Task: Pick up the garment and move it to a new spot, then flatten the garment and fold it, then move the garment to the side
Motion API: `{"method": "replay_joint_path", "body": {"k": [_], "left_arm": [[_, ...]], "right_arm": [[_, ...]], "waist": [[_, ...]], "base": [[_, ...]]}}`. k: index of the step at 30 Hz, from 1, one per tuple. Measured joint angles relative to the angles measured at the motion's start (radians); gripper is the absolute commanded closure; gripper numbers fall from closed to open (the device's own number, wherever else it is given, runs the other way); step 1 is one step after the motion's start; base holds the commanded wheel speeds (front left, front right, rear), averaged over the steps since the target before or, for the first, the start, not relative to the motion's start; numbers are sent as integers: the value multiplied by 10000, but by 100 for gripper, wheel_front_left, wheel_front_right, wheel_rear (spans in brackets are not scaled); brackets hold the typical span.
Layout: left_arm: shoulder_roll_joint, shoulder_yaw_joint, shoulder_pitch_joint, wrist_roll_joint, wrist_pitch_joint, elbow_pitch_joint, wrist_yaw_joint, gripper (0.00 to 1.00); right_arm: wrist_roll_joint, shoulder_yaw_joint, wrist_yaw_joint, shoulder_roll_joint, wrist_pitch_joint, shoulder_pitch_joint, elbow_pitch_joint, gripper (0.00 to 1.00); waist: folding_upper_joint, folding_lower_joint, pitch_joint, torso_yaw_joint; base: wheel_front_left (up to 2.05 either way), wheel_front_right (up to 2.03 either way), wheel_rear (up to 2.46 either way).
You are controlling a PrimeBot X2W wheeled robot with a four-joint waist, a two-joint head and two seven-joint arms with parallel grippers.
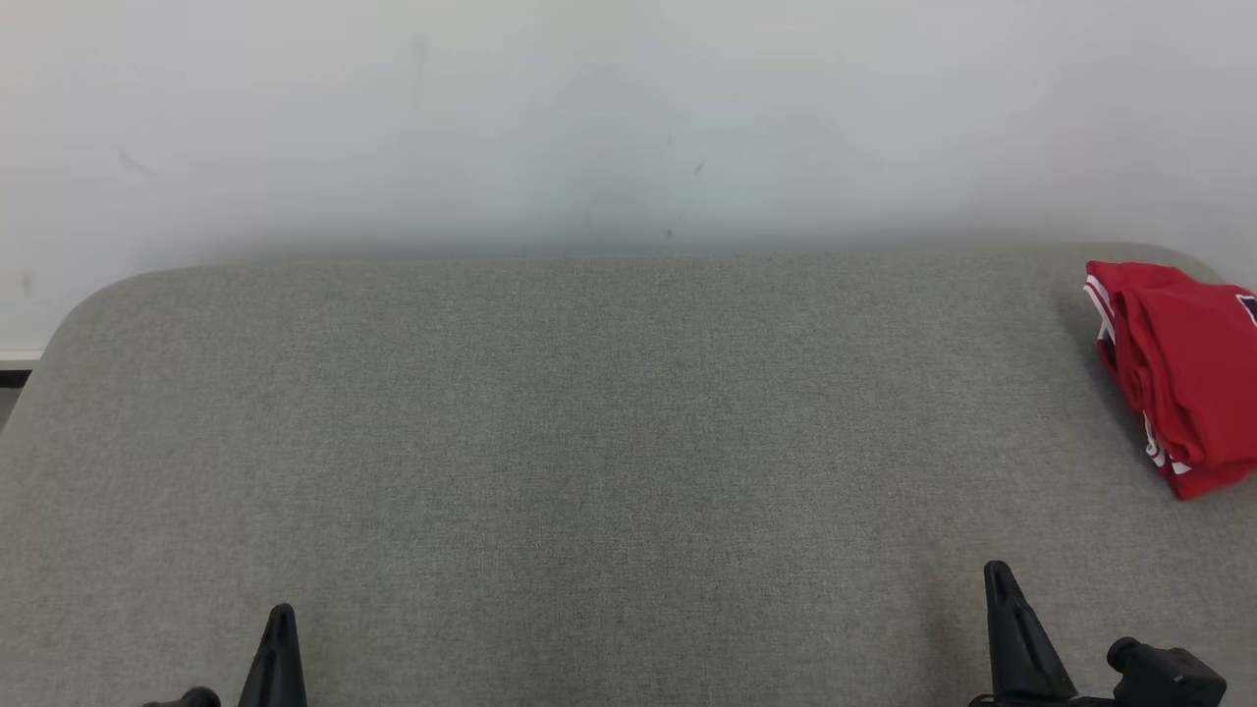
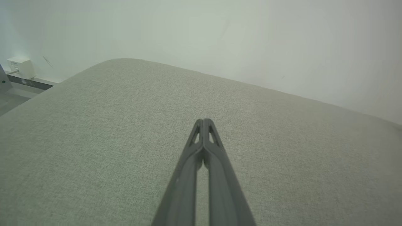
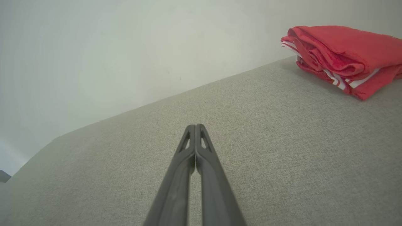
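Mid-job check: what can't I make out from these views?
Garment: right side cut off by head view's right edge; folds hide its type.
Left end effector, right end effector: bases cut off by head view's bottom edge.
White box, left wrist view: too small and blurred to identify.

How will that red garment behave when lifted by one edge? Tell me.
The red garment looks like thin, soft cloth: probably floppy and light. Its loosely stacked folds would likely fall open if lifted by one edge.
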Motion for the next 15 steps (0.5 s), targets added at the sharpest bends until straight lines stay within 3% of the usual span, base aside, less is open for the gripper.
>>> {"method": "replay_joint_path", "body": {"k": [15], "left_arm": [[-12,4,-121,-2740,577,-40,-15,100]], "right_arm": [[2454,-253,0,13,665,-240,29,100]], "waist": [[0,1,8,-20]], "base": [[0,0,0]]}}
